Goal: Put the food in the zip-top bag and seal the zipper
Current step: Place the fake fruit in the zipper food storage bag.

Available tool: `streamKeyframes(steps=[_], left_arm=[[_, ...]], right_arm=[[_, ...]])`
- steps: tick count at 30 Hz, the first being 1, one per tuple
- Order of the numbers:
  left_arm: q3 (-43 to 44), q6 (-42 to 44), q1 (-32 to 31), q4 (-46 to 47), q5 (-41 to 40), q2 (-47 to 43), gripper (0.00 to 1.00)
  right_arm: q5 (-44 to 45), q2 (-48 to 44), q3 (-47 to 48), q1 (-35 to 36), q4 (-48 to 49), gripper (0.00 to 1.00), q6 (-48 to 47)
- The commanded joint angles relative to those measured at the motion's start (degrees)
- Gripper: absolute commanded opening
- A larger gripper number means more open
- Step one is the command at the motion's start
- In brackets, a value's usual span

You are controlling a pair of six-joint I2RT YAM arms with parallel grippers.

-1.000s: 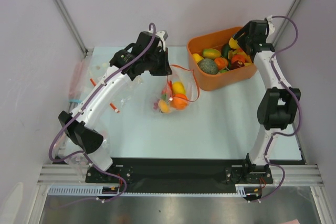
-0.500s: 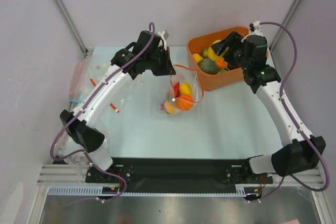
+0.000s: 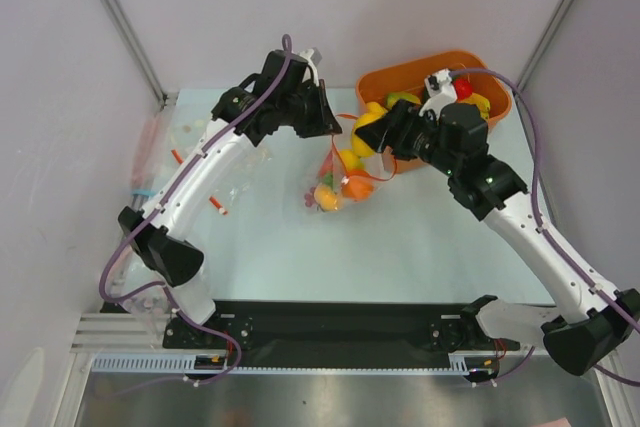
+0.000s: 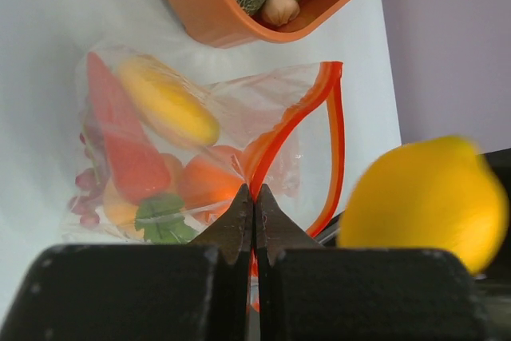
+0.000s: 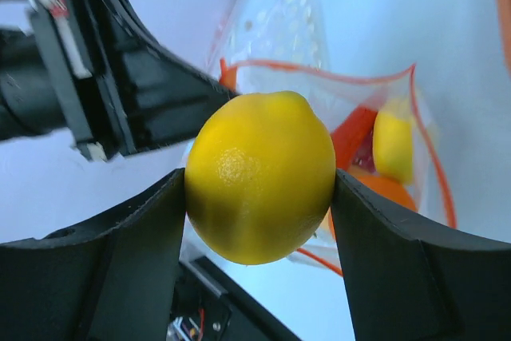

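Note:
The clear zip-top bag (image 3: 340,179) hangs open at the table's middle, with several toy foods inside: a yellow mango (image 4: 168,101), a red chili (image 4: 128,157) and an orange (image 4: 209,181). My left gripper (image 3: 322,119) is shut on the bag's red-orange zipper (image 4: 279,129) and holds its mouth up. My right gripper (image 3: 372,135) is shut on a yellow lemon (image 5: 260,175) and holds it right at the bag's mouth; the lemon also shows in the left wrist view (image 4: 427,201).
The orange tub (image 3: 490,112) with more toy foods stands at the back right, behind my right arm. Loose clear bags and small red pieces (image 3: 218,205) lie at the left of the table. Metal frame posts stand at both back corners.
My right gripper has left the orange tub with the yellow lemon and swung left to the bag's mouth. My left gripper has lifted the bag's mouth a little.

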Motion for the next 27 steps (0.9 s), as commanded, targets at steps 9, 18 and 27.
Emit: streamKeyframes(steps=[9,18,27], left_arm=[[3.98,-0.46,0.33,3.23,5.25,-1.93,0.0],[2.31,-0.29,0.33,2.97,4.89,-3.42,0.0],[0.9,-0.03,0.33,2.44,3.93,-3.69,0.0]], right_arm=[[4.27,3.17,-4.19,3.66,4.39,0.34,-1.16],[6.03,3.36,-2.44,3.66,2.71,0.97,-1.95],[6.04,0.02,2.57,3.66,-4.75,0.85,-4.23]])
